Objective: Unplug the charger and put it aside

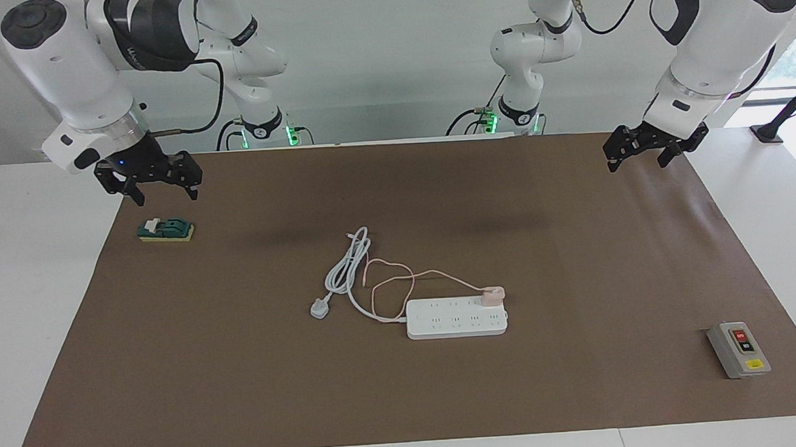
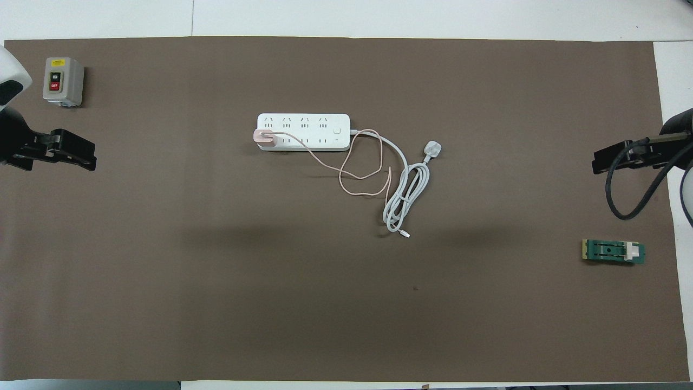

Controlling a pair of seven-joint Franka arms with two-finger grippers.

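Note:
The pale pink charger (image 1: pixel 492 295) (image 2: pixel 265 137) is plugged into the long white power strip (image 1: pixel 458 322) (image 2: pixel 303 123), in the socket at the end toward the left arm. Its thin pink cable (image 1: pixel 387 282) (image 2: pixel 357 176) loops over the mat toward the right arm's end. My left gripper (image 1: pixel 639 162) (image 2: pixel 81 156) is open and empty, raised over the mat's edge at the left arm's end. My right gripper (image 1: pixel 163 191) (image 2: pixel 609 162) is open and empty, raised over the mat's edge at the right arm's end. Both arms wait, well apart from the strip.
The strip's thick white cord and three-pin plug (image 1: pixel 319 309) (image 2: pixel 433 149) lie coiled beside it, among the pink cable. A grey push-button box (image 1: pixel 738 349) (image 2: pixel 63 81) stands at the left arm's end. A green switch block (image 1: pixel 165 229) (image 2: pixel 613 252) lies by the right gripper. A brown mat (image 1: pixel 242 368) covers the table.

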